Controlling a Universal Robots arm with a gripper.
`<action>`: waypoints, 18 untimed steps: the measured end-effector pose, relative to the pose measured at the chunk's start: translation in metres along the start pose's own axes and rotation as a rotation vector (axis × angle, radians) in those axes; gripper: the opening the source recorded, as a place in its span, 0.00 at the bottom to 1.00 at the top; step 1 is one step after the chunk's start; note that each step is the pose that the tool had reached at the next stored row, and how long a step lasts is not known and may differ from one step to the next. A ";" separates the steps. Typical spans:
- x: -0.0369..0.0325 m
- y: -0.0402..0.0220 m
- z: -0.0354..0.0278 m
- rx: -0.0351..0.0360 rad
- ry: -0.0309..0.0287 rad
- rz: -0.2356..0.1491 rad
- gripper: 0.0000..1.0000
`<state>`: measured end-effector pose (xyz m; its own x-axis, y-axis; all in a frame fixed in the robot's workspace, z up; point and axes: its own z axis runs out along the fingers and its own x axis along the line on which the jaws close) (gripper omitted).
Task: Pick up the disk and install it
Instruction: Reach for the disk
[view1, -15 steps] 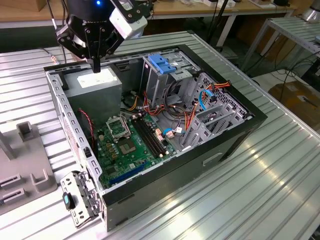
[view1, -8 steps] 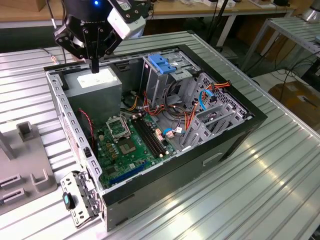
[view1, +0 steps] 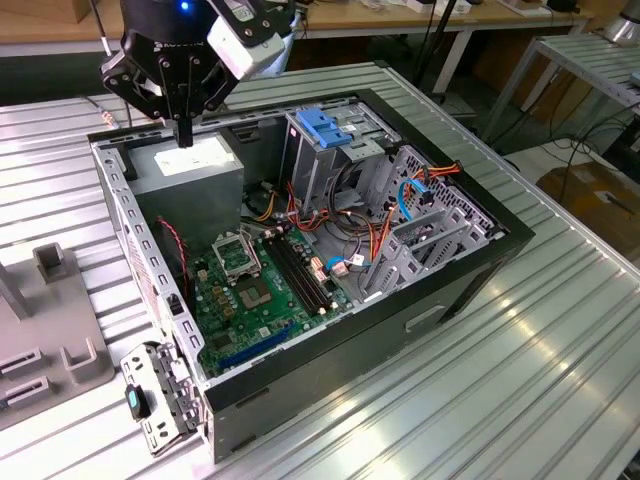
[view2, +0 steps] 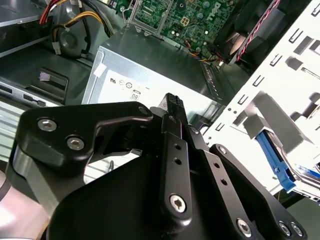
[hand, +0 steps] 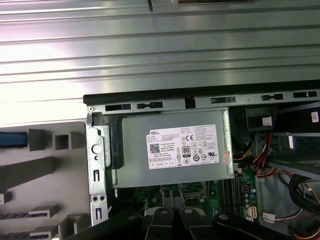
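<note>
my gripper (view1: 185, 132) hangs just above the power supply (view1: 200, 178) inside the open case (view1: 440, 300), jaws pressed together, gripping nothing.

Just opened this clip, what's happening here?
A robot arm's black gripper hangs shut and empty just above the big grey power-supply box with a white label, inside an open black desktop computer case lying on a ribbed metal table. In the first wrist view a blue-edged part, possibly the disk, sits at the grey holder beside the case.
</note>
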<state>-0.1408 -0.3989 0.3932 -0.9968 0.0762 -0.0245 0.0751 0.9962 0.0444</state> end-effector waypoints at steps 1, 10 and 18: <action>0.0005 0.0000 0.0000 0.0000 0.0001 0.000 0.11; 0.0123 -0.0009 -0.0001 -0.0001 0.0000 0.000 0.11; 0.0234 -0.0018 -0.0002 0.0000 0.0000 0.000 0.11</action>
<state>-0.1643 -0.3989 0.3927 -0.9968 0.0762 -0.0245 0.0751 0.9962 0.0444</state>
